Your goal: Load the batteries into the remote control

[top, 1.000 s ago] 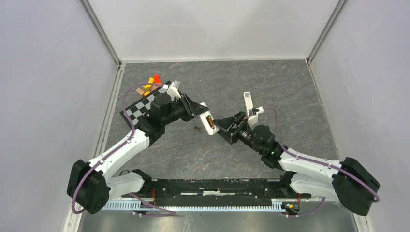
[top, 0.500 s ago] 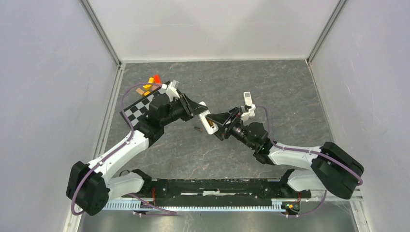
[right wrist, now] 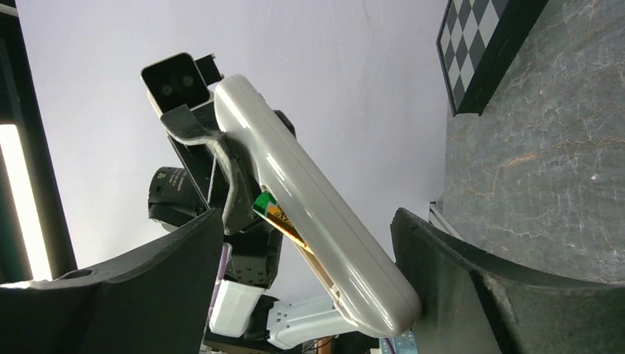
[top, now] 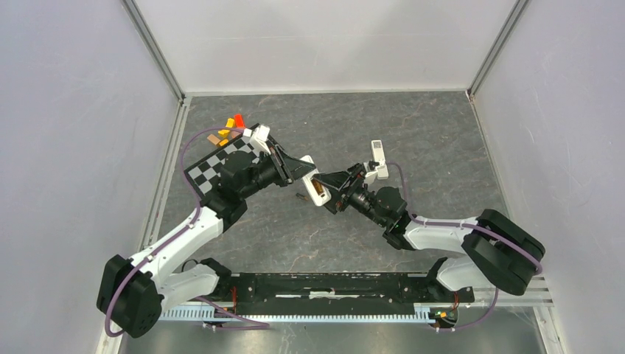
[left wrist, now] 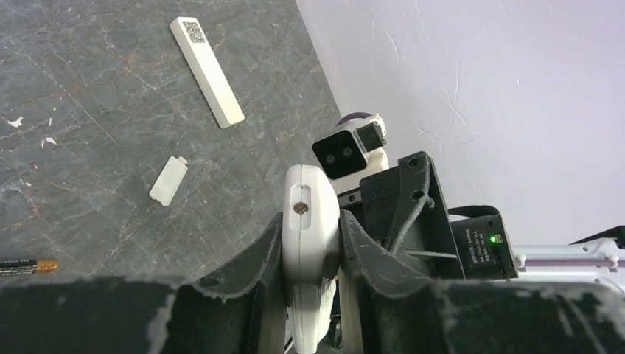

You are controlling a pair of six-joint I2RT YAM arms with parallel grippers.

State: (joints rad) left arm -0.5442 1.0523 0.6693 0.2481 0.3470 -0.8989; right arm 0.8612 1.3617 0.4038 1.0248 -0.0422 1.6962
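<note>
My left gripper [top: 309, 181] is shut on the white remote control [top: 319, 191] and holds it above the table, its open battery bay facing the right arm. In the left wrist view the remote [left wrist: 311, 221] is clamped between both fingers. In the right wrist view one battery [right wrist: 284, 221], green and gold, sits in the bay of the remote [right wrist: 324, 221]. My right gripper [right wrist: 309, 295] is open and straddles the remote's lower end, which touches one finger [right wrist: 442, 280]. A second battery [left wrist: 26, 265] lies on the table, also visible in the top view [top: 301, 196].
A narrow plain white strip [left wrist: 206, 70] with a printed code lies on the table, with a small white plastic piece [left wrist: 168, 179] near it. A checkerboard plate [top: 217, 166] and small orange and red pieces [top: 232, 122] lie at the back left. Walls enclose the table.
My right arm has moved left, and its open jaws now straddle the remote's end. My left arm has shifted slightly with the remote still held.
</note>
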